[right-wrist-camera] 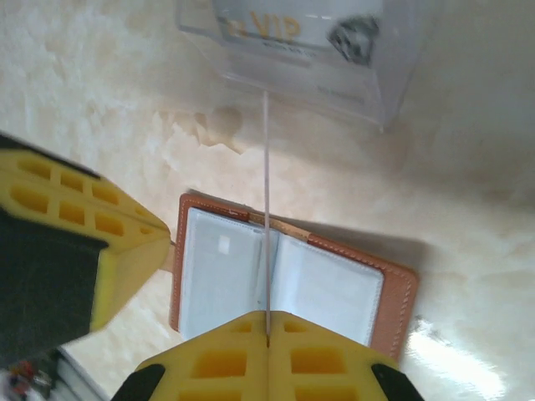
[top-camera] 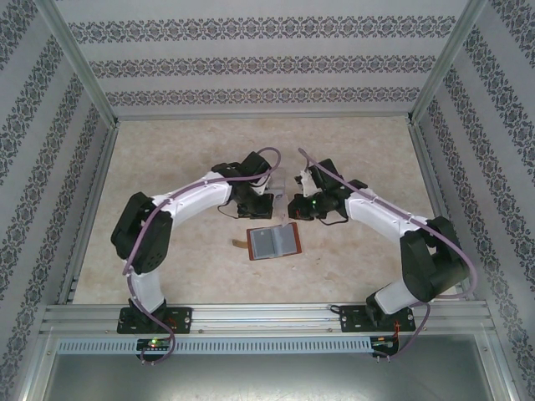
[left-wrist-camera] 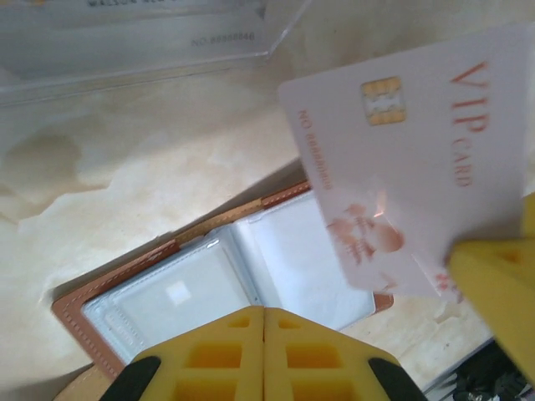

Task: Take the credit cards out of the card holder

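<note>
Your right gripper (right-wrist-camera: 267,332) clamps a thin white plastic VIP card (left-wrist-camera: 405,159) near the open reddish-brown leather card holder (right-wrist-camera: 399,288); your left gripper (left-wrist-camera: 264,332) has its jaws together, empty.

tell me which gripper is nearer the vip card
Right. The right gripper is shut on the VIP card, holding it above the open card holder. The left gripper is shut on nothing, beside the card and apart from it.

Robot lab test cell, aluminium frame (top-camera: 267,316), patterned wallpaper panels (top-camera: 267,67), marbled tabletop (top-camera: 167,159)
</note>
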Controlling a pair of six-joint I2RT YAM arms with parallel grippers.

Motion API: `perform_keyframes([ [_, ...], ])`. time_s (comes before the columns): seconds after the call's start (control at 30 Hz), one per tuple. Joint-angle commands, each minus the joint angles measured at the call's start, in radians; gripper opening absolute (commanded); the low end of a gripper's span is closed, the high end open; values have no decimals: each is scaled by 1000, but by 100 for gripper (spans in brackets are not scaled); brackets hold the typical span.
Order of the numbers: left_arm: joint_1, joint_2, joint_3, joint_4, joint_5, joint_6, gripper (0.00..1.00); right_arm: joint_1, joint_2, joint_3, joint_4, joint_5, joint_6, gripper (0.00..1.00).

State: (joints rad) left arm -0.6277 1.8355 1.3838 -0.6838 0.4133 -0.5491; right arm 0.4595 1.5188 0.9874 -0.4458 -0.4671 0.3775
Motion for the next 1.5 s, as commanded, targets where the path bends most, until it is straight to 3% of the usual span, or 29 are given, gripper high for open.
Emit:
perform_keyframes([
  [0.0,30,-44,-61,36,-2,2,8,-8,-8,84,-164,36,-374,0],
  [0.23,82,-131,-187,87,-1,-9,10,-12,84,290,-356,146,-881,0],
  [0.5,141,-227,-348,129,7,-30,11,-13,286,579,-479,203,-1177,0],
  [0.8,161,-283,-448,138,-3,-50,12,-12,543,945,-682,202,-1344,0],
  [1.0,168,-289,-460,130,-8,-57,12,-12,665,1102,-761,173,-1390,0],
  [1.47,179,-275,-446,106,-14,-49,12,-12,805,1232,-839,108,-1368,0],
])
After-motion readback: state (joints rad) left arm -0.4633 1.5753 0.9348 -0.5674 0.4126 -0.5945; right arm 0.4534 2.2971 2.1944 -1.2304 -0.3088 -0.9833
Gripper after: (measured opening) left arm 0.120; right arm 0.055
